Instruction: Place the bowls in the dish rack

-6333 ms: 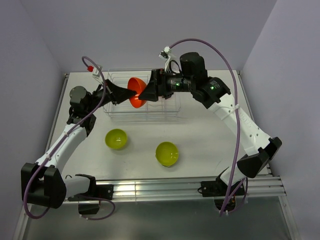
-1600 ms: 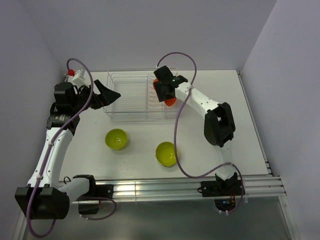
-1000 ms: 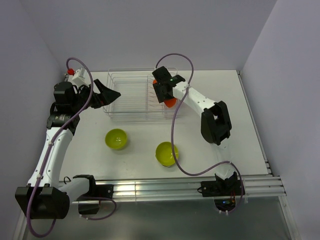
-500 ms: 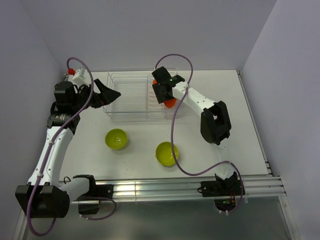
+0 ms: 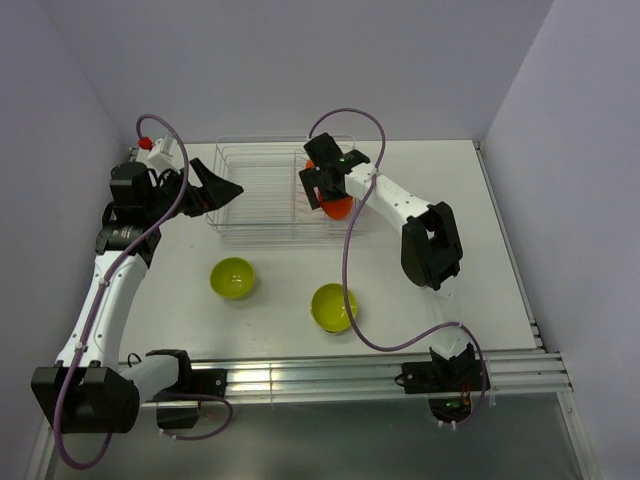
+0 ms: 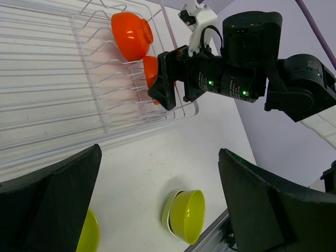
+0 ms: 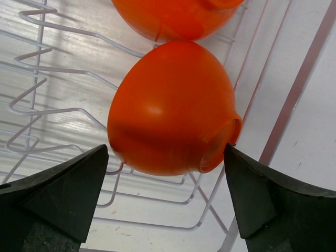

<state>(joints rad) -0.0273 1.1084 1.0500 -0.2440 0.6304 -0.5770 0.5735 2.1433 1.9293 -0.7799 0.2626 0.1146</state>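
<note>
1. Top external view: your right hand (image 5: 322, 190) hangs over the right end of the dish rack (image 5: 260, 200), which sits at the back of the white surface (image 5: 430, 280).
2. Right wrist view: the right hand (image 7: 166, 149) has its fingers wide apart, one on each side of an orange bowl (image 7: 173, 110). You cannot tell whether the tips touch it.
3. That orange bowl lies tipped on its side among the wire prongs of the dish rack (image 7: 52, 105). A second orange bowl (image 7: 173, 16) sits just beyond it.
4. Left wrist view: your left hand (image 6: 159, 152) is spread wide and holds nothing. It hovers at the left end of the dish rack (image 6: 52, 79).
5. Three bowls are outside the rack, on the surface in front of it: a left green bowl (image 5: 232, 277) and a right green bowl (image 5: 334, 306) nested in a paler one, all upright, with the left one well apart from the other two.
</note>
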